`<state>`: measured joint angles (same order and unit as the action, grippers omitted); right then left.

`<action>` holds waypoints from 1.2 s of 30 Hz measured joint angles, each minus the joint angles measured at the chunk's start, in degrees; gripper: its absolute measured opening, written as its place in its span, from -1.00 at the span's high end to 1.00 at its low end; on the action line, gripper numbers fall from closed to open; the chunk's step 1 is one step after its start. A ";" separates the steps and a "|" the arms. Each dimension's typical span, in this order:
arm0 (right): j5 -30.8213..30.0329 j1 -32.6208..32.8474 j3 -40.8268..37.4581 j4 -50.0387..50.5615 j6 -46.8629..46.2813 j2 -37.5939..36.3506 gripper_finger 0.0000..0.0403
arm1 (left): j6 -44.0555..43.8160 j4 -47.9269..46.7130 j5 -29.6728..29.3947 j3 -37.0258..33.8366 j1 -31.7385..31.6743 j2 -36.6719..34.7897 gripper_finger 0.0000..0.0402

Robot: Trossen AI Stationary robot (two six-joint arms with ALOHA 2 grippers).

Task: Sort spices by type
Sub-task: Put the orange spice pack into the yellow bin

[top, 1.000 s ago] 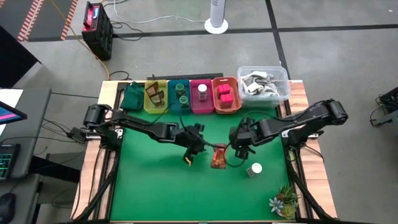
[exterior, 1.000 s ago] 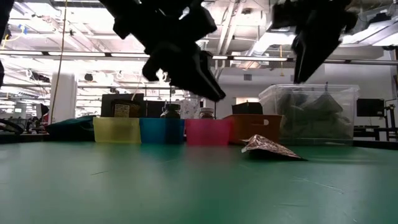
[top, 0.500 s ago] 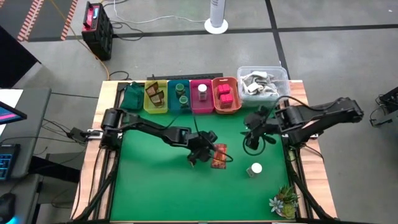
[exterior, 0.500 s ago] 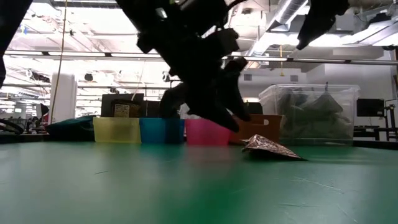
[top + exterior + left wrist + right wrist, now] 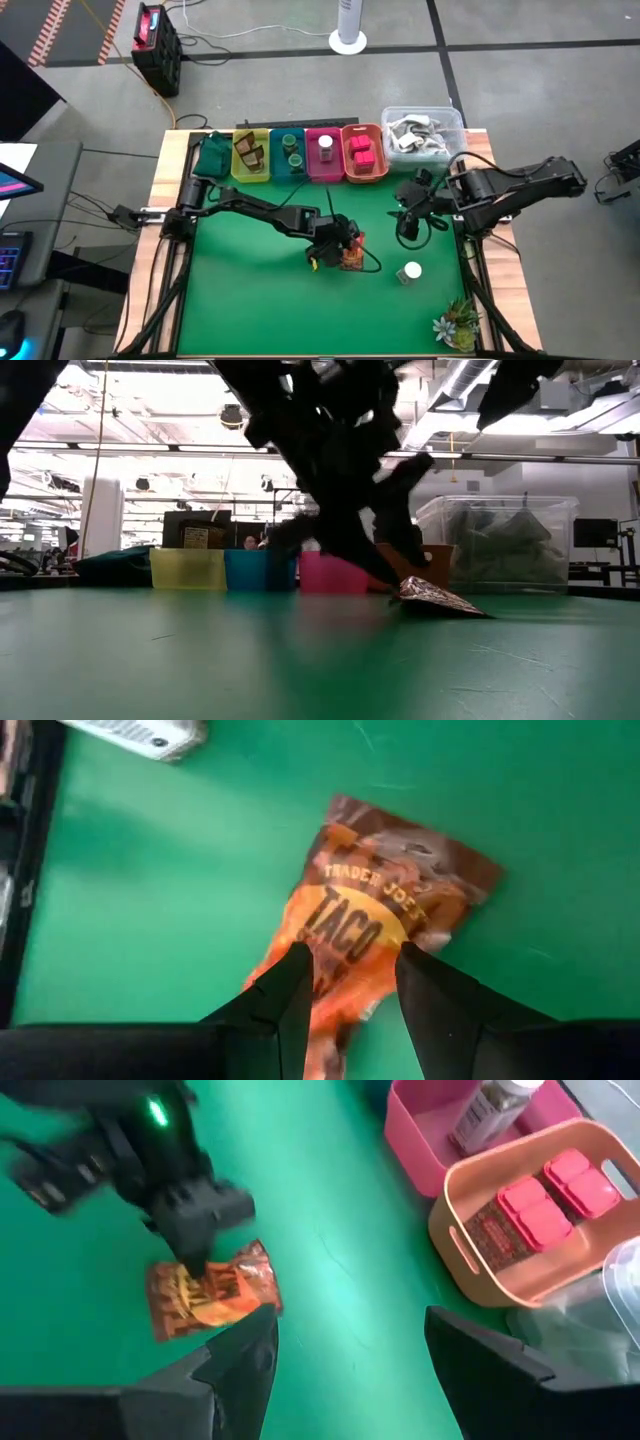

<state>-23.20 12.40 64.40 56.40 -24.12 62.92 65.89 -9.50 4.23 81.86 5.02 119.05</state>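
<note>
packet (image 5: pixel 351 253) of taco seasoning is lying flat on the green mat (image 5: pixel 250 300) near the table's middle, its long axis running roughly from the bin row toward the front edge, slightly slanted. the left gripper (image 5: pixel 350 982) is reaching down over it, fingers parted a little wider than the packet's lower end and straddling it, not yet closed on it. in the low view the packet's far corner is lifting off the mat. a white-capped jar (image 5: pixel 409 271) is standing upright nearby, toward the right. the right gripper (image 5: pixel 345 1342) is hanging above the mat near the orange bin (image 5: pixel 470 1230) of red-pink blocks (image 5: pixel 555 1195), fingers wide apart, holding nothing.
</note>
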 joint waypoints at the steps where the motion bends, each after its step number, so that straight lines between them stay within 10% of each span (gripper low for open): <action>1: 0.02 0.00 0.00 -0.38 0.00 -0.38 -0.39 | 0.98 0.00 -0.06 0.02 0.00 0.33 0.33; 18: 0.11 0.37 -0.02 -2.92 0.15 0.78 -0.39 | -1.09 4.44 -0.61 -0.02 -0.52 4.10 0.33; 36: 0.13 0.33 -0.72 -2.89 -1.71 1.13 -0.39 | -13.13 -8.29 -7.91 -0.17 -1.03 -8.25 0.33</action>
<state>-23.07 12.73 63.68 53.51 -25.83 64.05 52.76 -17.79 -3.68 81.69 3.99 110.79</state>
